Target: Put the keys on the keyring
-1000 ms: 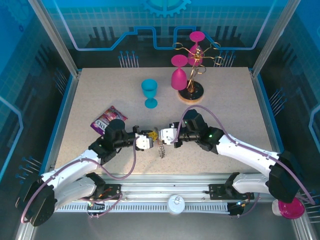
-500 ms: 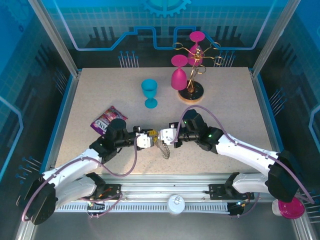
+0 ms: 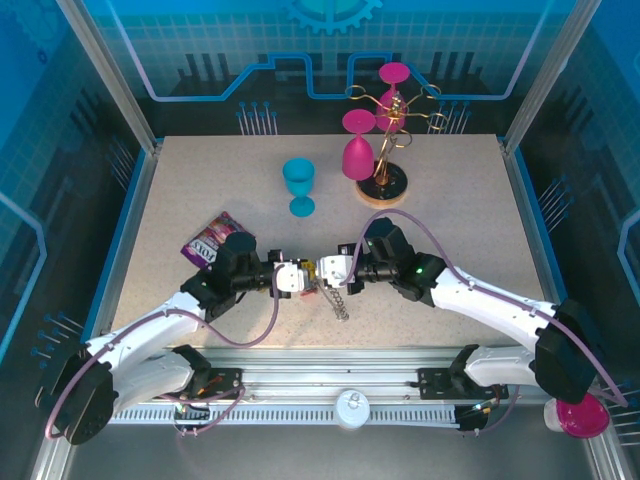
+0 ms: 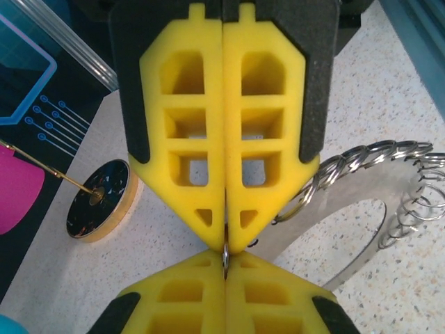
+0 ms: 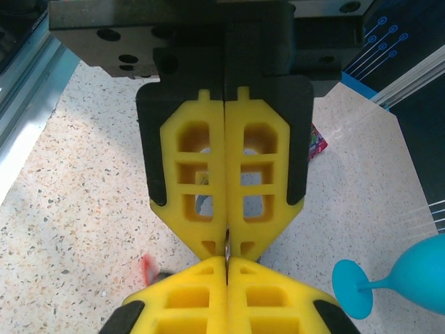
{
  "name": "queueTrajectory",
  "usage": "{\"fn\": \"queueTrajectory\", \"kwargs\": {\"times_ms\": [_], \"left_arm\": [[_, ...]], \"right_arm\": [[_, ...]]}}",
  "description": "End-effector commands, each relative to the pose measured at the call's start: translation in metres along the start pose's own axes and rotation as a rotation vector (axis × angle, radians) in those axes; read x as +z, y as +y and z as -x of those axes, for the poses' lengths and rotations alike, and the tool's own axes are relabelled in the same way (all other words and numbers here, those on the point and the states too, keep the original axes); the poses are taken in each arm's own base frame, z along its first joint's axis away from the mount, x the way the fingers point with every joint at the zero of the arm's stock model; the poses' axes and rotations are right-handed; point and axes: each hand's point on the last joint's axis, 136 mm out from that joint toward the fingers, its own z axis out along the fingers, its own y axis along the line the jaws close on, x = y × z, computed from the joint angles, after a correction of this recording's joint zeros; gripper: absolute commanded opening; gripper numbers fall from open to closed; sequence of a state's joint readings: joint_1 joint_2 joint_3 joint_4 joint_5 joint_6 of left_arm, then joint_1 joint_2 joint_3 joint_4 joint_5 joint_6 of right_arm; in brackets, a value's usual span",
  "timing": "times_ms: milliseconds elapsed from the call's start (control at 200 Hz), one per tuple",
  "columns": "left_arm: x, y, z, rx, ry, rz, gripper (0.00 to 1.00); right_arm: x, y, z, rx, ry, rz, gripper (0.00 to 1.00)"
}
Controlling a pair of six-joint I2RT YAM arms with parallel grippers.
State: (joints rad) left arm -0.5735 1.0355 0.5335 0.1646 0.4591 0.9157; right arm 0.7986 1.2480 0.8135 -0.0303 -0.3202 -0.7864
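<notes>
Above the table's near middle, my left gripper (image 3: 303, 276) and right gripper (image 3: 326, 272) meet tip to tip. Both are shut on one thin wire loop (image 4: 225, 256) of the keyring (image 3: 339, 301), which hangs slanting below them. In the left wrist view my own fingertips (image 4: 208, 268) face the right gripper's, and the flat grey keyring (image 4: 348, 198) with its rim loops shows behind. In the right wrist view my gripper (image 5: 227, 261) holds the same loop (image 5: 227, 245). A blurred red-and-dark bit (image 5: 149, 270) in the air below the grippers may be the dark-headed key. The yellow-headed key is hidden.
A blue goblet (image 3: 298, 185) stands behind the grippers, with its foot (image 5: 353, 287) close by in the right wrist view. A pink goblet (image 3: 358, 150) and the glass rack on its wooden base (image 3: 383, 186) are at the back. A snack packet (image 3: 210, 238) lies left.
The hanging keyring has swung to the right under the joined grippers. My left gripper has crept slightly right. Both grips stay shut.
</notes>
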Motion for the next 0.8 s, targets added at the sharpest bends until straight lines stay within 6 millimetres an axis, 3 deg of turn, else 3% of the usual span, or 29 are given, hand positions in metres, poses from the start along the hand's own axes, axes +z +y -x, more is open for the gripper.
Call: {"fn": "queueTrajectory", "kwargs": {"times_ms": [0,85,130,160,290,450,615,796], "left_arm": [[0.0,0.013,0.007,0.016,0.005,0.037,0.0],[-0.001,0.015,0.008,0.026,0.002,0.05,0.0],[-0.002,0.015,0.008,0.031,0.001,0.056,0.0],[-0.002,0.016,0.009,0.035,-0.004,0.062,0.0],[-0.004,0.018,0.011,0.043,-0.01,0.077,0.0],[-0.006,0.021,0.011,0.032,-0.001,0.096,0.0],[-0.017,0.029,0.012,-0.095,0.086,0.09,0.0],[-0.043,0.049,0.011,-0.317,0.199,0.184,0.0]], "right_arm": [[-0.001,-0.003,0.031,-0.034,-0.091,0.011,0.0],[-0.003,-0.008,0.024,-0.026,-0.065,-0.026,0.0],[-0.007,-0.013,0.017,-0.003,-0.051,-0.058,0.21],[-0.01,-0.016,0.012,0.015,-0.038,-0.075,0.29],[-0.027,-0.031,-0.021,0.17,0.036,-0.174,0.4],[-0.044,-0.042,-0.048,0.392,0.128,-0.292,0.43],[-0.051,-0.043,-0.052,0.59,0.178,-0.312,0.41],[-0.053,-0.052,-0.053,0.79,0.201,-0.353,0.38]]}}
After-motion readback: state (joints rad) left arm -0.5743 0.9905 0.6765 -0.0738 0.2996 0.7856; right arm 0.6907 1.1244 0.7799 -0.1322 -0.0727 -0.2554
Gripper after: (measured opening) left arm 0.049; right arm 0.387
